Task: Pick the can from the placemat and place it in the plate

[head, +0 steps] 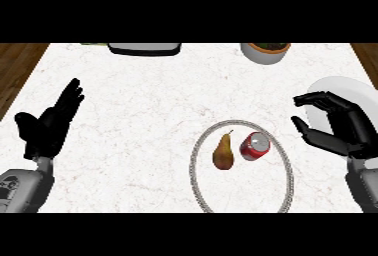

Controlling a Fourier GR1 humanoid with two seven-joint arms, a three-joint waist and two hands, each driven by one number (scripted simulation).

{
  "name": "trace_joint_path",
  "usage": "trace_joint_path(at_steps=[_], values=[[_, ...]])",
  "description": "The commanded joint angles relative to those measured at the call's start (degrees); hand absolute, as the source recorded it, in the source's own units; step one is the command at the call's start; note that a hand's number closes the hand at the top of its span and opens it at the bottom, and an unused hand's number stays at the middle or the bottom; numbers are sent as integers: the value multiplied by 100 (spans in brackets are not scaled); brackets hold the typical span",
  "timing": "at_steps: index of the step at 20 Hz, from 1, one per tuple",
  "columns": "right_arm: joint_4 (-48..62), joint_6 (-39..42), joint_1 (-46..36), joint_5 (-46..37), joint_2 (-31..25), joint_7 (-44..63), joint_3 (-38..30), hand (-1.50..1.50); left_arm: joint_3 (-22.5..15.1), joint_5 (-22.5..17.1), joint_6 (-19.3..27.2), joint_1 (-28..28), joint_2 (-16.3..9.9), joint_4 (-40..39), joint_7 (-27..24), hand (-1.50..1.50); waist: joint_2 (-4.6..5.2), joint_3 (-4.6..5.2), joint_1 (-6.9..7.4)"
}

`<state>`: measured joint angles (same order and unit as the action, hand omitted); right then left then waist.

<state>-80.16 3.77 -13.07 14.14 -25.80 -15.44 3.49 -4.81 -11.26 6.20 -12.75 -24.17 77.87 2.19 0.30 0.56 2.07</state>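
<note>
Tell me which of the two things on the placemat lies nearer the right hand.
The red can; the pear lies on its far side from the right hand.

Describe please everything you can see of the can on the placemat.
The can is red with a silver, metal-looking top that faces the camera, and it seems to be standing. It rests inside the white placemat, an oval with a grey rope-like border, in its upper right part. A brownish pear lies just left of it, very close. No hand touches it.

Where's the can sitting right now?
In the head view, the can stands on the placemat, right of centre, just right of the pear and left of the right hand.
</note>
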Motion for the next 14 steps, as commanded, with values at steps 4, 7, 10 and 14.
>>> trace_joint_path(at_steps=[4,7,10,14], values=[[2146,1014,-131,-432,212,-2359,2,-150,-114,40,212,129,490,-200,214,0,14,-68,-98],[2375,1075,-261,-1131,-227,-2659,240,-150,-161,33,198,300,491,104,388,0,-3,-65,-103],[2332,1149,-360,-1518,-559,-2557,405,-150,-116,28,174,485,452,305,460,0,-24,-60,-133],[2413,980,-634,-2063,-562,-2318,586,-150,-173,275,358,314,654,176,521,0,-23,-57,-173]])
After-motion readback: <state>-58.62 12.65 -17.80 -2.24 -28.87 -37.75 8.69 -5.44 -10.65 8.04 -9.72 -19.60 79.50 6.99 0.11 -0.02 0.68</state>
